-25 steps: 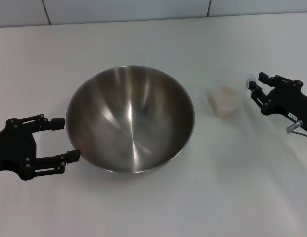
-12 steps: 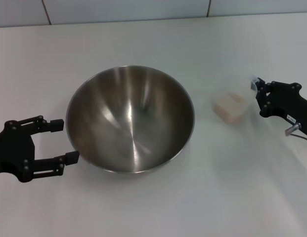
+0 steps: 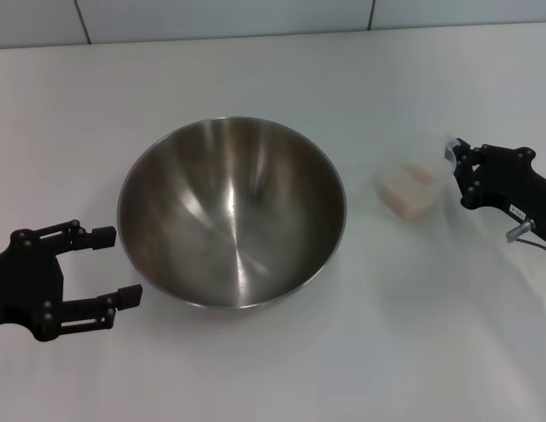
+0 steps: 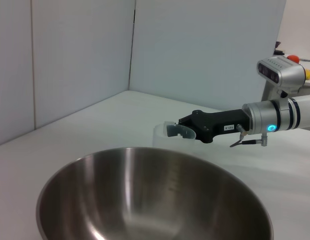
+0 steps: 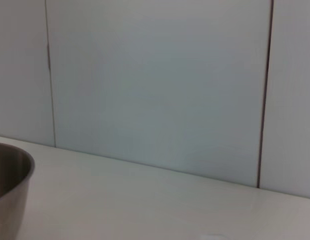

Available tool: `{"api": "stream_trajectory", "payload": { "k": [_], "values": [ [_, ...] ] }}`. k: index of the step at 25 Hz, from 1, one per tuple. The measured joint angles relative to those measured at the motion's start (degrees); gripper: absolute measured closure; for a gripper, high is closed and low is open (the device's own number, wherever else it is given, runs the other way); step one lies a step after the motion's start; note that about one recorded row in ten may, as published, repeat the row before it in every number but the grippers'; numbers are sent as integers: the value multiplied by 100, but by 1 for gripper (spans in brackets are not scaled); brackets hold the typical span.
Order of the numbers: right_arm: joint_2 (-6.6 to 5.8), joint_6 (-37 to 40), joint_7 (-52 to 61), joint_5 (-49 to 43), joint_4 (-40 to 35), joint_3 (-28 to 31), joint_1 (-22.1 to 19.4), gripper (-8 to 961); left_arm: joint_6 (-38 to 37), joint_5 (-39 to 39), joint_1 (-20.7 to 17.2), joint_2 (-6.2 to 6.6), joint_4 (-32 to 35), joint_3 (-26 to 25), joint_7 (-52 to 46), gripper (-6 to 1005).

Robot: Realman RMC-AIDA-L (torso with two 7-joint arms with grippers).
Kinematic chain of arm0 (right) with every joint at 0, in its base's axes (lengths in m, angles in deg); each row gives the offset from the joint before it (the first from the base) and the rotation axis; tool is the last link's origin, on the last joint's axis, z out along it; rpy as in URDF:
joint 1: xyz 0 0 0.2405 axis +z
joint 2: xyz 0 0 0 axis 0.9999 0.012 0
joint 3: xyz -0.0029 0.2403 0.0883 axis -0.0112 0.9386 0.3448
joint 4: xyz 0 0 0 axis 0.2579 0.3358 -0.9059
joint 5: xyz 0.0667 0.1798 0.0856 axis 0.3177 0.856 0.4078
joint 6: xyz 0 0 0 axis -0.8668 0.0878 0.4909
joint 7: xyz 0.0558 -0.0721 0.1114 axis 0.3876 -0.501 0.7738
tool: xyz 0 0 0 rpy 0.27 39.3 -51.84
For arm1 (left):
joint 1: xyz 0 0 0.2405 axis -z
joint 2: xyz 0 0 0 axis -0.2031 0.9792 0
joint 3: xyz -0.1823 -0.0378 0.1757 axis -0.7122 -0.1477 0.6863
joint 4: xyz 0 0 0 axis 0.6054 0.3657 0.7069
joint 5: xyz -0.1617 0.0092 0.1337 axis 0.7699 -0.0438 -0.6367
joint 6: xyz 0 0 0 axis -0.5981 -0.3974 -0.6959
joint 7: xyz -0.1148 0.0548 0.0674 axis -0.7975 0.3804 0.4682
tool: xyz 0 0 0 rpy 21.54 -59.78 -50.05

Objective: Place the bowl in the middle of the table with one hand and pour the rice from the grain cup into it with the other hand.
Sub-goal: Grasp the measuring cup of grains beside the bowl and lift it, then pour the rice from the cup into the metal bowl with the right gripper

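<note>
Right gripper [image 3: 455, 165] clamps the grain cup [image 3: 415, 188] of rice [image 3: 410, 183] right of the bowl [image 3: 231, 211]; left gripper [image 3: 117, 266], wide open, sits empty beside it.

The head view looks steeply down on the table [image 3: 255, 369]; both low wrist views face horizontally, sharing the bowl [image 3: 231, 211].

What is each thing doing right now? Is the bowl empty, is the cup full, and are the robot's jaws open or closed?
bowl: upright on the table, empty inside.
grain cup: on the table, upright, held at its handle.
rice: inside the cup, none poured.
left gripper: jaws open, beside the bowl, holding nothing.
right gripper: jaws shut on the cup's handle.
table: white, bare around the bowl.
</note>
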Motion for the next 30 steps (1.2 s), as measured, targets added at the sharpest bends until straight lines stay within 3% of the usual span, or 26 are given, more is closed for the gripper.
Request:
{"api": "stream_trajectory", "payload": {
  "k": [11,19,30],
  "values": [
    [-5,749,-286,-6,-31,14,57,942,-62,4,-5,-2,-70,0,0,188],
    [-9,1400,-692,-63,-78,-38,326,942,-61,-7,-15,24,-119,-24,-1,188],
    [-8,1563,-944,-121,-194,-383,777,941,-57,-30,-64,45,-90,-124,-1,188]
  ]
}}
